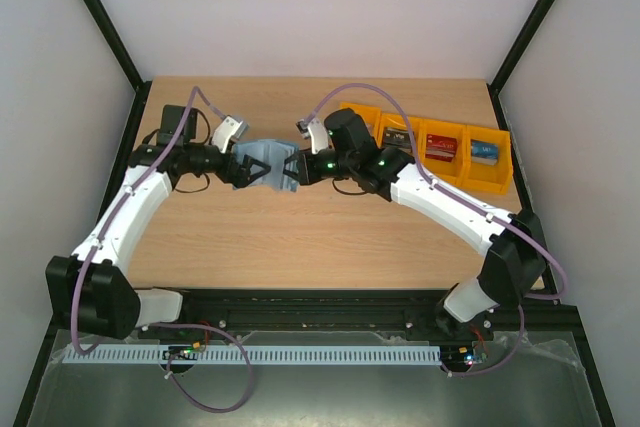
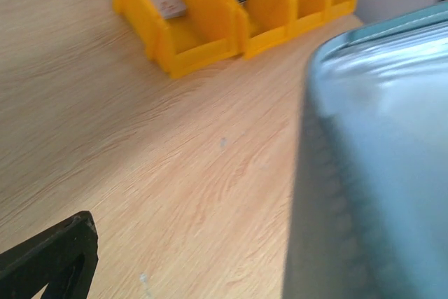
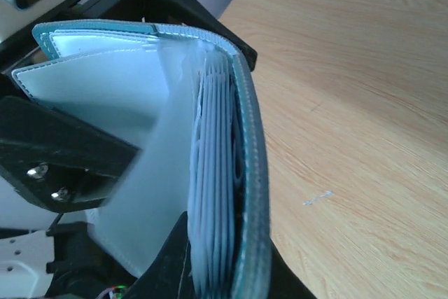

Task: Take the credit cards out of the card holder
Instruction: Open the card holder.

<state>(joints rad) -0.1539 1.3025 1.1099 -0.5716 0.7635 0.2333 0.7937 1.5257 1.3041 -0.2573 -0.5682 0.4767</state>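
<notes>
The table (image 1: 300, 237) lay wide beneath me, and at its far right stood the row of orange bins (image 1: 445, 172). The credit cards (image 1: 440, 145) lay in them, a small stack to a bin. A red and a blue one showed plainly from above, a grey and a dark one in my left wrist view. I judged most of the work done. What was left was to see whether any card sat inside the pockets, and I could not tell that.

The card holder (image 1: 262, 160) was held over the middle of the table, between my two arms. My right gripper (image 1: 291, 169) was pinched almost closed on one half of it. My left gripper (image 1: 243, 171) stood spread to its widest at the other half, gripping nothing that I could see. The holder was teal and soft, folded open, with pale blue pockets fanned in thin layers inside a stitched edge.
</notes>
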